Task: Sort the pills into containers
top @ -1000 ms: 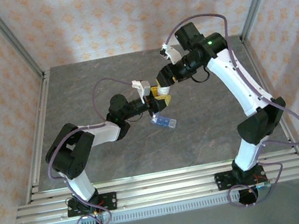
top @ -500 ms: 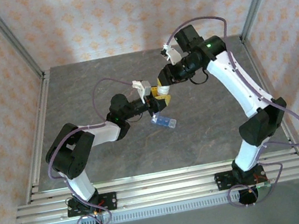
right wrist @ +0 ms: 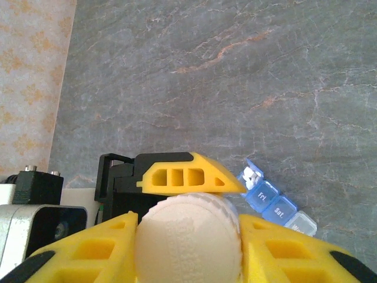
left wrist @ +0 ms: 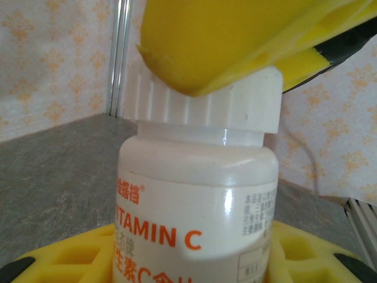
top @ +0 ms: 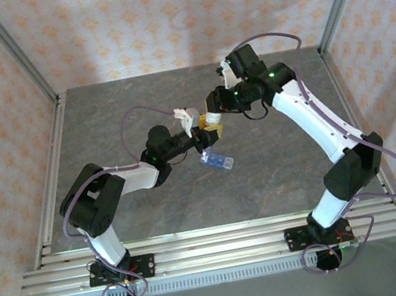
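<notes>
A white Vitamin C pill bottle (left wrist: 194, 194) stands upright between the yellow fingers of my left gripper (left wrist: 194, 262), which is shut on its body. My right gripper (right wrist: 188, 250) comes from above and is shut on the bottle's ribbed white cap (right wrist: 188, 236). In the top view the two grippers meet mid-table, left gripper (top: 204, 139) below right gripper (top: 211, 119). The blue translucent pill box (top: 217, 162) lies on the table just in front of them. One end compartment (right wrist: 250, 175) is open with white pills inside; the lids next to it read Fri. and Sat.
The grey stone-patterned tabletop (top: 284, 156) is fenced by aluminium rails (top: 51, 166) at left, right and front. Patterned walls stand behind. A purple cable (top: 132, 121) loops above the left arm.
The right arm's wrist and upper links have swung left and turned while its fingers stay on the cap. The left gripper and bottle have sunk and shifted a little; the pill box has stayed put.
</notes>
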